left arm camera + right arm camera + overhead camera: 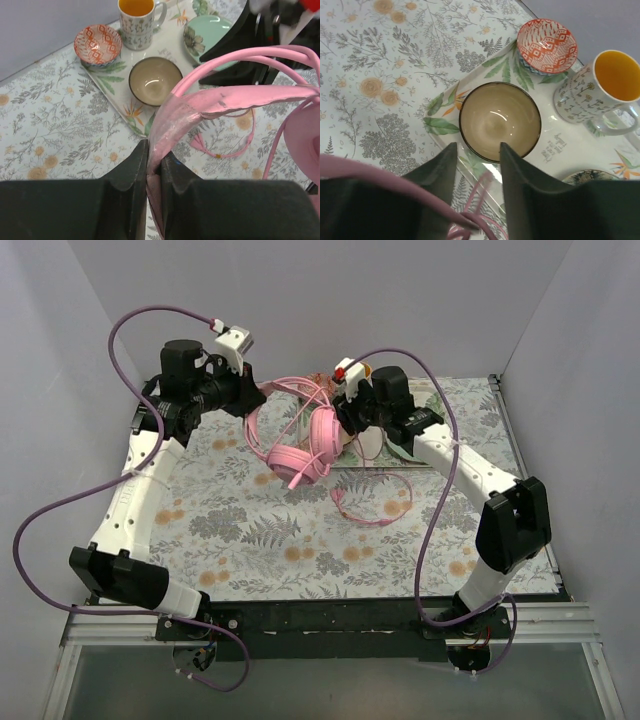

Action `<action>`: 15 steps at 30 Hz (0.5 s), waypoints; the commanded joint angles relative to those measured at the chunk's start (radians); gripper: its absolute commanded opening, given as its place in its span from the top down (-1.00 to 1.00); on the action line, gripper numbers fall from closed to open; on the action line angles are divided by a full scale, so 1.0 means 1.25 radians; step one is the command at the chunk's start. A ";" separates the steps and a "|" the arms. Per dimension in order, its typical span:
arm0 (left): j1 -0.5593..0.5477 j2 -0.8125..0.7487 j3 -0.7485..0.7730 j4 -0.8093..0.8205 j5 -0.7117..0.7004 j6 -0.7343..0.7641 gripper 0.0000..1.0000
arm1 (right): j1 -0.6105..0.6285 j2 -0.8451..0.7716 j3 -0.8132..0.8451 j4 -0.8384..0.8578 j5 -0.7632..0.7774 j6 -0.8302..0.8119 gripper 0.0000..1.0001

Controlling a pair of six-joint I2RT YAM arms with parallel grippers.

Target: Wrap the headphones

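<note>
Left gripper (154, 156): fingers clamped on pink headband (240, 97). Headphones (298, 452) held off table between arms. Band's long axis runs from left claw toward right claw, earcups (290, 462) hanging below.

Right gripper (477, 148): fingers apart, nothing pinched. Thin pink cable (475, 197) passes loose through gap. Rest of cable drops to floral tablecloth (250, 530), loop lying on right arm's side.

Judgement: right arm nearer slack cable, so it likely winds while left anchors.

Beige bowl (500, 121) on tray (555, 150) sits directly under right claw; keep clear.
</note>
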 commanded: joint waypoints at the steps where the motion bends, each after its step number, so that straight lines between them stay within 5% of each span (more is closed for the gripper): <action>1: 0.001 -0.031 0.097 -0.005 0.030 -0.126 1.00 | -0.016 -0.072 -0.098 0.190 -0.108 0.040 -0.10; 7: 0.002 -0.020 0.126 0.011 -0.018 -0.159 1.00 | -0.017 -0.126 -0.225 0.267 -0.173 0.045 -0.54; 8: 0.006 -0.018 0.126 0.015 -0.024 -0.163 1.00 | -0.017 -0.132 -0.244 0.294 -0.173 0.044 -0.73; 14: 0.012 -0.003 0.132 0.034 -0.037 -0.168 1.00 | -0.036 -0.191 -0.351 0.386 -0.241 0.092 -0.78; 15: 0.013 0.000 0.128 0.038 -0.042 -0.168 1.00 | -0.038 -0.204 -0.347 0.393 -0.244 0.120 -0.96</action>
